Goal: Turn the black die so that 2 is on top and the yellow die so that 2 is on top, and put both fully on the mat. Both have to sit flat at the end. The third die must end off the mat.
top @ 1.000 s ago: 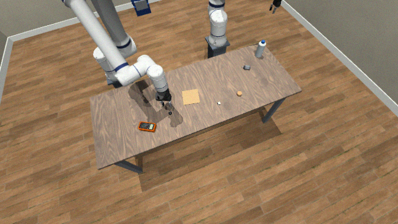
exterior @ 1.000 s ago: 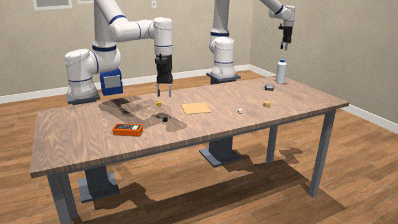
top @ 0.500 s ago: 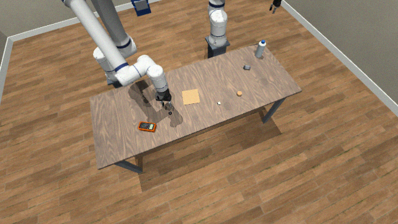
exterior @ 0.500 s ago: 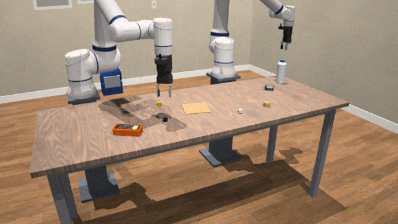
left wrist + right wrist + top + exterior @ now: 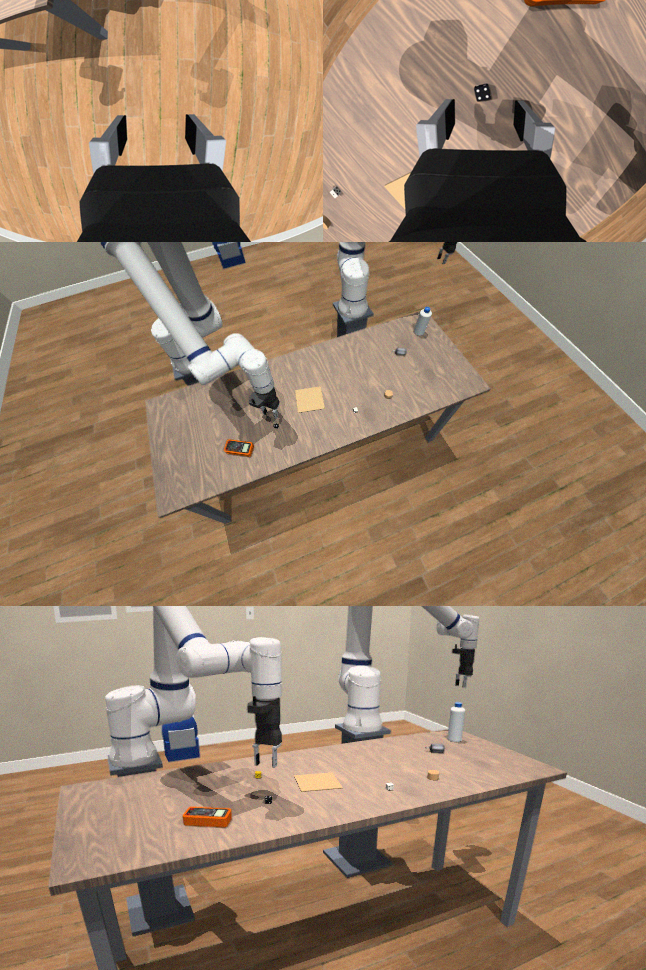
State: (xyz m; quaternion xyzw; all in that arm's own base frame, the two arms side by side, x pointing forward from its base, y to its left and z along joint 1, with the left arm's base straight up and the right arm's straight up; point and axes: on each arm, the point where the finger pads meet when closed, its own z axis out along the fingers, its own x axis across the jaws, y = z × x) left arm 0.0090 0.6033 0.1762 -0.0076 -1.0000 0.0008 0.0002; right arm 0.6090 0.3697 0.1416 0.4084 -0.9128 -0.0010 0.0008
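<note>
"Right wrist view: what of the right jaws (image 5: 270, 413) (image 5: 265, 764)?"

"Spread to the full, one pad on each side of a wide gap. Holding nothing, touching nothing, raised above the bench (image 5: 340, 362) (image 5: 125, 826) (image 5: 20, 7) (image 5: 362, 104)."

"And the left jaws (image 5: 442, 259) (image 5: 460, 684)?"

"Fully apart too, with nothing between. Out over the floor, beyond the bench end."

"Black die (image 5: 276, 426) (image 5: 268, 799) (image 5: 482, 92)?"

"Flat on the bench, off the mat (image 5: 309, 399) (image 5: 318, 782) (image 5: 398, 191), four pips up. Turned only slightly out of square with the right jaws. A cube, so no long axis. In the wrist view, centred roughly between the pads sideways, but above them in the picture."

"Yellow die (image 5: 258, 775)?"

"Also on the bench and off the mat, behind the black die in the exterior view. Too small to read its top."

"White die (image 5: 355, 410) (image 5: 390, 786) (image 5: 335, 191)?"

"Off the mat, on the side towards the wooden disc (image 5: 388, 394) (image 5: 433, 775) (image 5: 325, 222). Showing a five and a one in the wrist view."

"Room around?"

"Bare wood right around the black die, well in from the front edge. Well apart from the orange meter (image 5: 238, 447) (image 5: 207, 817) (image 5: 565, 2). Open wood between black die and mat, too; bottle (image 5: 423, 322) (image 5: 456, 723) far off by the end corner."

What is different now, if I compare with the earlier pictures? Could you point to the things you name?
The right gripper (image 5: 270, 412) (image 5: 266, 765) (image 5: 484, 112) has come down slightly, open. Nothing was taken hold of or let go. The left gripper (image 5: 442, 259) (image 5: 460, 683) (image 5: 155, 127), the dice and the mat (image 5: 310, 399) (image 5: 318, 782) (image 5: 397, 188) stayed as they were.
</note>
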